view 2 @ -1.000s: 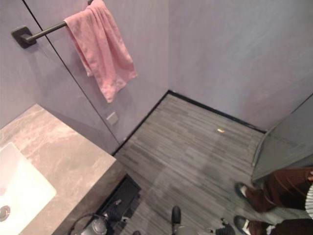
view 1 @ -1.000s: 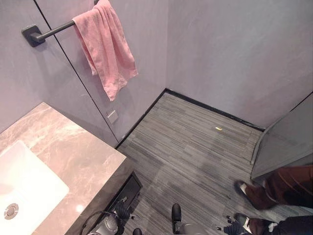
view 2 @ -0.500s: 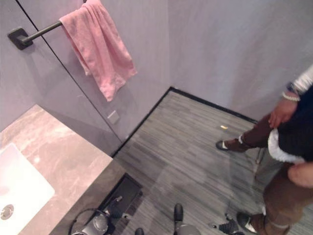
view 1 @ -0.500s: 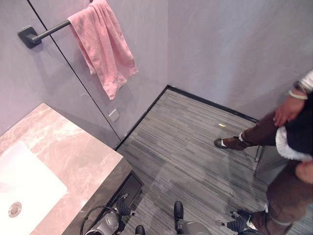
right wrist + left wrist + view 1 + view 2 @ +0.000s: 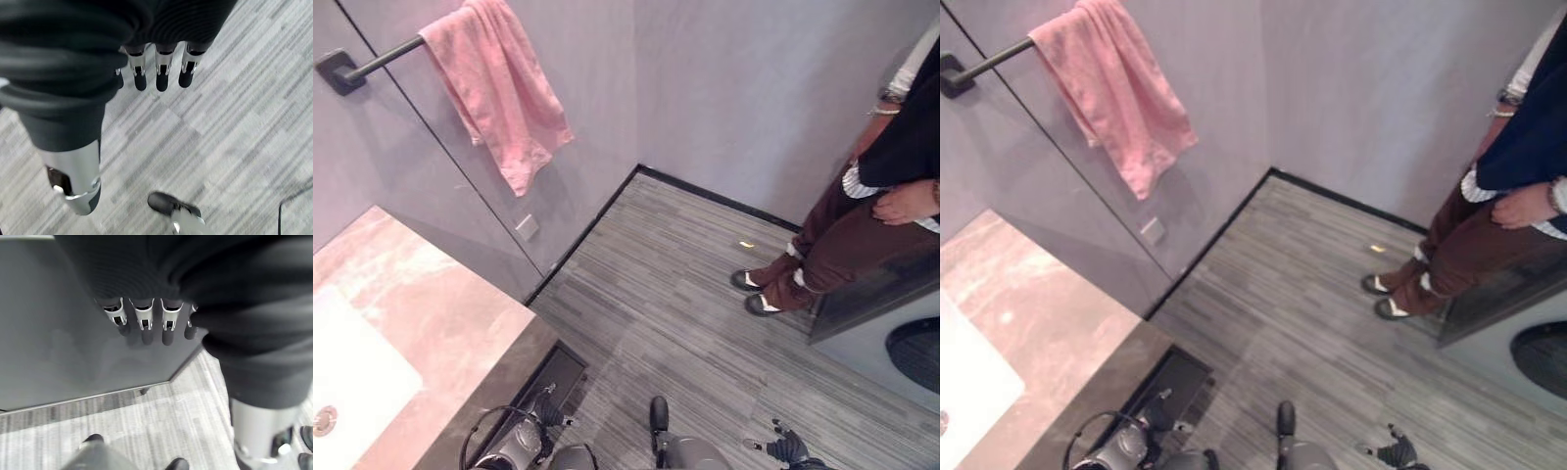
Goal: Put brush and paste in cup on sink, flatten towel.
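Left eye view — pink towel (image 5: pixel 494 88) bunched on wall bar, left hand (image 5: pixel 142 318) and right hand (image 5: pixel 159 73) low, relaxed, empty.

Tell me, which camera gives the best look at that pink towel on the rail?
The left eye view: the pink towel hangs bunched over the dark rail, whose wall mount shows fully there. The right eye view shows the same towel, with the mount at the picture's edge. The wrist views look at floor and a grey panel.
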